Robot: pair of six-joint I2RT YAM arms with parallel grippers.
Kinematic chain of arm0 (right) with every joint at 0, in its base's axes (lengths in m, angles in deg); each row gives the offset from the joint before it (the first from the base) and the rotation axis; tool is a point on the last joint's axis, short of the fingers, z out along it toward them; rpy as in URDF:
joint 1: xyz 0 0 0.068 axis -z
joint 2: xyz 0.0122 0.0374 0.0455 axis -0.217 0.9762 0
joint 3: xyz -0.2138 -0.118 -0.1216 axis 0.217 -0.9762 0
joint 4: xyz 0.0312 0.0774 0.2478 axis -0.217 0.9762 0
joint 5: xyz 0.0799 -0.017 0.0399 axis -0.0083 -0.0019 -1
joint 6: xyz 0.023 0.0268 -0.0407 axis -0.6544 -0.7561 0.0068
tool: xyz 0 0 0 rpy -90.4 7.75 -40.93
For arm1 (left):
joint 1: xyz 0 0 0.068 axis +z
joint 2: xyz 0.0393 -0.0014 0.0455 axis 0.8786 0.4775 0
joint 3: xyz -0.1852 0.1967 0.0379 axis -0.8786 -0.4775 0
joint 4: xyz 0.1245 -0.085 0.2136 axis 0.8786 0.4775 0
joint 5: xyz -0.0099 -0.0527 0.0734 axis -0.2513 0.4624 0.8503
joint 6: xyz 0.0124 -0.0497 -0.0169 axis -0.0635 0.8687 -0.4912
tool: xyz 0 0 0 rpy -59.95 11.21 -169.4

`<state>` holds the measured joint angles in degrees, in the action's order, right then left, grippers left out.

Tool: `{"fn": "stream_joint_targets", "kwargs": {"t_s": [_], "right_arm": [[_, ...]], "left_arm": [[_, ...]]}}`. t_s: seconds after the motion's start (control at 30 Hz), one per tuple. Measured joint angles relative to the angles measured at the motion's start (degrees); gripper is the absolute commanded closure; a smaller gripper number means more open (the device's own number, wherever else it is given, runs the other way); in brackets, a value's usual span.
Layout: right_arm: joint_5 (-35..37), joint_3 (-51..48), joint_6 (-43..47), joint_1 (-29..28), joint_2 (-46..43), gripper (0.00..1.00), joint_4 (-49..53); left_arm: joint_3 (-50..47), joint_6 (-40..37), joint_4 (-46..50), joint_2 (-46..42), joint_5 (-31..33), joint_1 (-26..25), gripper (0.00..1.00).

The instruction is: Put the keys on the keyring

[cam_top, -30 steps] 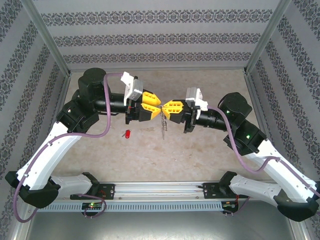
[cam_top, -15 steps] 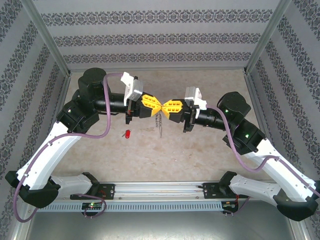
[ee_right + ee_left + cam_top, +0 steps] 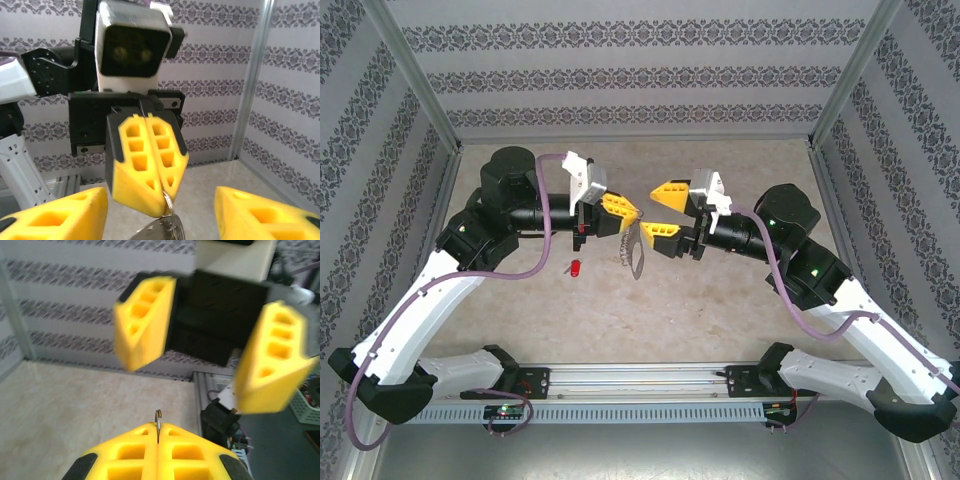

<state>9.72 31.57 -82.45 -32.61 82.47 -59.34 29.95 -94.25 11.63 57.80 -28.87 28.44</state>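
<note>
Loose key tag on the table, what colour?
The key tag is red; shows best in the top external view.

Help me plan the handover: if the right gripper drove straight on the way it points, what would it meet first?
Probably the left gripper, shut on the keyring hanging below its tips. The right gripper faces it, jaws open; the gap is hard to judge.

We see the left hand (image 3: 161, 196) facing us, fingers pressed together on the keyring (image 3: 159, 231), which hangs below them; our right hand (image 3: 160, 217) is spread wide either side.
</note>
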Motion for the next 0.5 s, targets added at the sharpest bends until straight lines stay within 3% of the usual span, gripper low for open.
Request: {"fn": "stream_joint_targets", "kwargs": {"t_s": [0.07, 0.17, 0.5], "right_arm": [[2.34, 0.04, -0.46, 0.04, -0.04, 0.21, 1.68], [6.36, 0.26, -1.97, 1.44, -0.04, 0.02, 5.11], [18.23, 6.34, -8.70, 7.58, 10.88, 0.02, 20.31]], "left_arm": [[-1.95, 1.29, 0.04, -0.61, 2.64, 2.19, 1.00], [-4.96, 3.26, 0.61, -1.79, 7.89, 5.49, 1.00], [-12.26, 8.59, 5.60, -9.64, 24.02, 13.77, 1.00]]}}
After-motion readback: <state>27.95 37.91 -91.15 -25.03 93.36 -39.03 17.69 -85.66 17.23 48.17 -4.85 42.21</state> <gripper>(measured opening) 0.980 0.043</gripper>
